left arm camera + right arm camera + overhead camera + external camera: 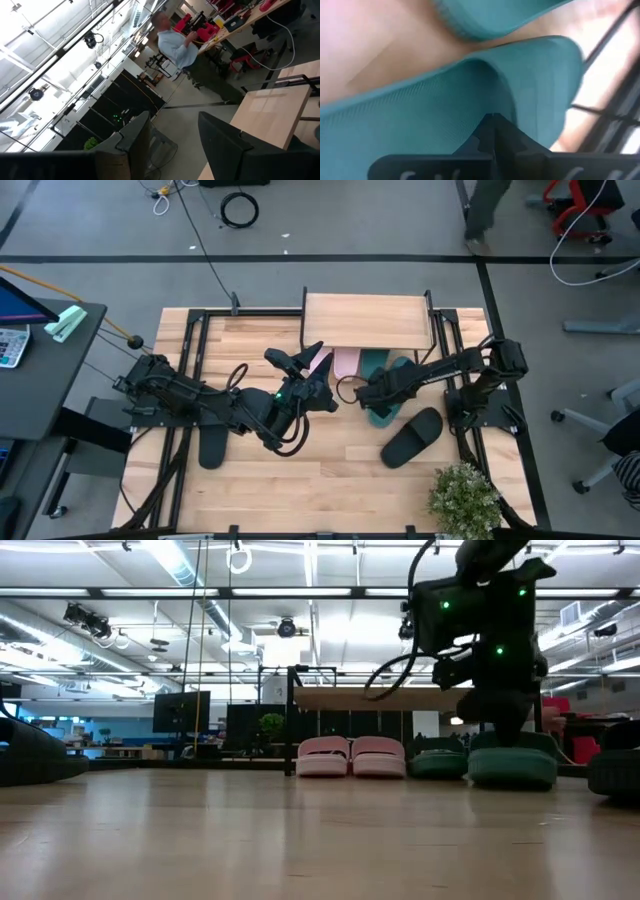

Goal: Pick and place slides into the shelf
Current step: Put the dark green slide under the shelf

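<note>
The shelf (368,320) stands at the table's far side. Two pale pink slides (351,755) and one teal slide (438,762) sit side by side under it. My right gripper (366,392) is just in front of the shelf, shut on the second teal slide (512,766). One black slide (412,437) lies on the table to the right and another (212,446) to the left. My left gripper (300,362) is raised near the table's middle, open and touching nothing. My right gripper comes down from above onto the teal slide's wide strap (470,100). Its fingers (492,145) are closed together at the strap, and they hide the place of contact. The slide's sole (512,780) rests on the table, upright.
A potted plant (463,498) stands at the table's near right corner. Black frame rails (190,370) run along both sides of the table. A person (172,42) stands in the room beyond the table. Bare tabletop (320,480) lies along the near edge.
</note>
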{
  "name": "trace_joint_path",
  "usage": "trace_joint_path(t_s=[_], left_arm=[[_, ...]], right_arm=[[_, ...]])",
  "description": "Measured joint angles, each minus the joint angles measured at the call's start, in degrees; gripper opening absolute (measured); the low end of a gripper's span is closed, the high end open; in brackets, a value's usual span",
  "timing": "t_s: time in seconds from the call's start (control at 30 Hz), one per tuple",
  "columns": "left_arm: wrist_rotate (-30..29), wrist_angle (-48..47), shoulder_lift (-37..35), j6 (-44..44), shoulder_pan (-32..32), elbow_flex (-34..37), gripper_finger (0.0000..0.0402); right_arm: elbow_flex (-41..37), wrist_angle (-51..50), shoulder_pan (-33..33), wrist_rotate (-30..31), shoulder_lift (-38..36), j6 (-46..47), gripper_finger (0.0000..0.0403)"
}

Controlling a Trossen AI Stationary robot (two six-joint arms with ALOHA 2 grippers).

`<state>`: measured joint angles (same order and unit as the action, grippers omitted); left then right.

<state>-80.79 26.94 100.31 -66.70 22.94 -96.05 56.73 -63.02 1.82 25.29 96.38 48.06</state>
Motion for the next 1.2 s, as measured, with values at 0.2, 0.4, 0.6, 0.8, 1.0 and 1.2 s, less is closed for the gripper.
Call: trace_joint_path(t_s=[0.2, 0.4, 0.6, 0.8, 1.0, 1.2], left_arm=[[0.00, -0.02, 0.00, -0.04, 0.00, 0.00, 0.0172], [0.00, -0.02, 0.00, 0.01, 0.00, 0.00, 0.0173], [0.00, -0.03, 0.00, -0.05, 0.00, 0.00, 0.0172], [0.00, -0.04, 0.00, 0.01, 0.00, 0.00, 0.0173], [0.00, -0.04, 0.00, 0.01, 0.00, 0.00, 0.0173], [0.00, -0.04, 0.00, 0.03, 0.00, 0.00, 0.0172]], right_arm=[[0.02, -2.89, -3.17, 6.60, 0.00, -2.58, 0.0000], [0.02, -3.01, -5.17, 9.60, 0.00, -7.63, 0.0000], [0.02, -2.78, -2.35, 5.39, 0.00, -7.64, 0.0000], [0.02, -2.77, 1.24, 8.77, 0.00, -10.21, 0.0000], [0.02, -2.21, 0.78, 3.61, 0.00, -6.61, 0.0005], [0.02, -2.14, 1.82, 0.69, 0.00, -4.37, 0.0051]])
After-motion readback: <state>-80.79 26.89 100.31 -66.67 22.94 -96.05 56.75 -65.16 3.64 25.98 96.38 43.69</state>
